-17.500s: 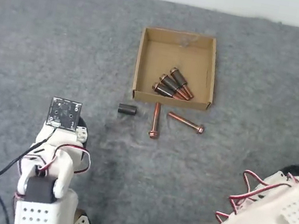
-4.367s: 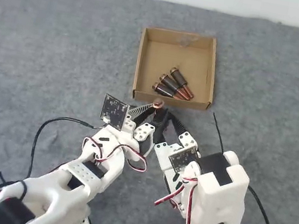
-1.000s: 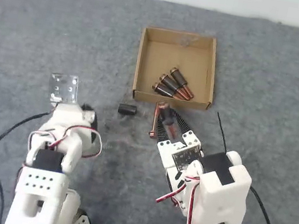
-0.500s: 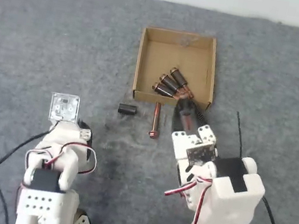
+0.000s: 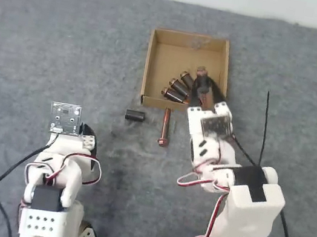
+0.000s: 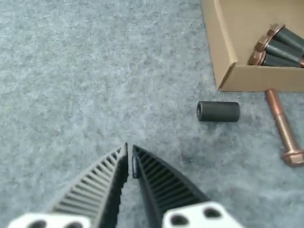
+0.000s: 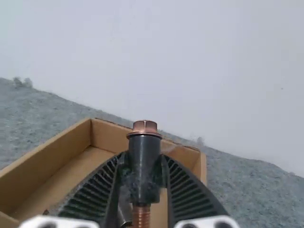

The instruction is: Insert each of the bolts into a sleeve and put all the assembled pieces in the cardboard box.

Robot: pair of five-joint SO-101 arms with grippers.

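My right gripper [image 7: 142, 164] clamps a copper bolt seated in a black sleeve [image 7: 143, 152] above the shallow brown cardboard box [image 5: 150, 62], where three assembled pieces [image 5: 179, 89] already lie. Outside its front wall, a loose black cylindrical sleeve [image 5: 135, 116] and a bare copper bolt [image 5: 165, 127] await joining. My left gripper [image 6: 129, 159] sits closed on nothing.

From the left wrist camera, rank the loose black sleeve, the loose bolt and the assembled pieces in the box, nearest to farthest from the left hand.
1. Sleeve: on the carpet, nearest the left hand.
2. Bolt: on the carpet past the sleeve, before the box's front wall.
3. Assembled pieces: inside the box, farthest.
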